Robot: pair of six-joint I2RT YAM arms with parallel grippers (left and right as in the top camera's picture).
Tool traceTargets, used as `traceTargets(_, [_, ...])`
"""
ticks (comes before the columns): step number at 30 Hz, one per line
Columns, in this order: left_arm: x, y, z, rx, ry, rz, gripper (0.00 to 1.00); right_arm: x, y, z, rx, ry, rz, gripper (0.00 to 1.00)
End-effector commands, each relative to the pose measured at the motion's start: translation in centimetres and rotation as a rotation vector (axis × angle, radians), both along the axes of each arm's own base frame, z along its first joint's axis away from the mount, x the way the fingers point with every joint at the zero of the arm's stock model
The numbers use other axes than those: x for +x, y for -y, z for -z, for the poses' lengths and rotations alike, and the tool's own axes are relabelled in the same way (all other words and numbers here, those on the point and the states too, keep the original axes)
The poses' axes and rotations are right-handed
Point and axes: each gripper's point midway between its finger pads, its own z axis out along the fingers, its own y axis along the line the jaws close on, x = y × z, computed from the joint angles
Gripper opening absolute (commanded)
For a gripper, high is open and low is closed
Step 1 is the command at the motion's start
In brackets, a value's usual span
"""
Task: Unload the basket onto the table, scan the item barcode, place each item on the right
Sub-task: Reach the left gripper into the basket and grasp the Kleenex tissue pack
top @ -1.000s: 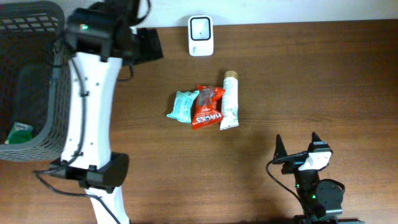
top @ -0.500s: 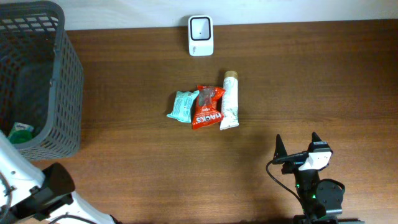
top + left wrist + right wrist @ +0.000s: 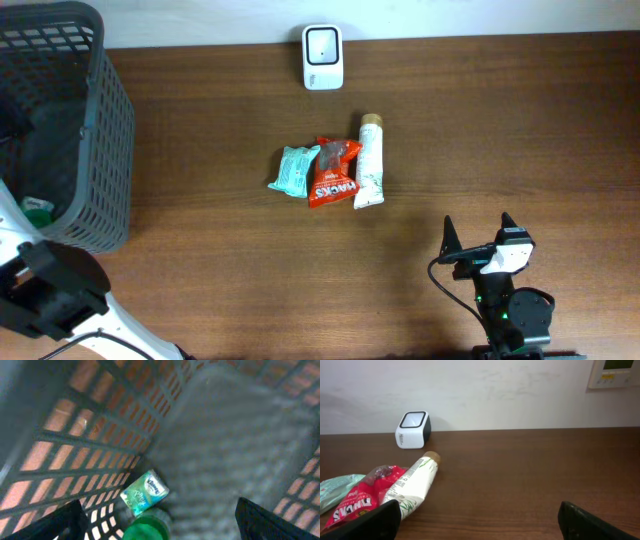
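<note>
Brown wooden table [image 3: 500, 130]: red snack bag [image 3: 333, 172] at centre, touching teal pack [image 3: 293, 170] and white tube [image 3: 370, 165]; white scanner [image 3: 322, 57] at far edge. Left gripper [image 3: 160, 522] wide, empty, over grey basket [image 3: 110, 130]. Right gripper [image 3: 477, 228] wide, empty, near front edge.

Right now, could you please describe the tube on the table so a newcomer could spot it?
On the wooden table, find the white scanner at the far edge. Nearer than it, three items lie side by side; the tube is rightmost, touching the red packet. It alone is long and white, with a tan cap toward the scanner.
</note>
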Motion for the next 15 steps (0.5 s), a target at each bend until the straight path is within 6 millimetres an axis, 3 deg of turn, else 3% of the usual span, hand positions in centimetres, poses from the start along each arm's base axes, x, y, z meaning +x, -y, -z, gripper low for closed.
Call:
traceTargets(1, [0.2,-0.3,3.5,0.038,-0.121,0.138,0.94,0.0,0.3,0.3,0.002,-0.005,0.014,0.99])
traceTargets(5, [0.3,-0.2,7.1,0.065,-0.222,0.298,0.93,0.0,0.3,0.3,0.002,-0.005,0.014,0.99])
traceTargets(11, [-2.8,1.2,13.5,0.012,-0.449,0.544,0.88,0.0,0.3,0.3,0.002,-0.005,0.014,0.98])
traceTargets(15, [-4.4,1.0,15.8,0.009,-0.533,0.595,0.84,0.0,0.3,0.3,0.002,-0.005,0.014,0.98])
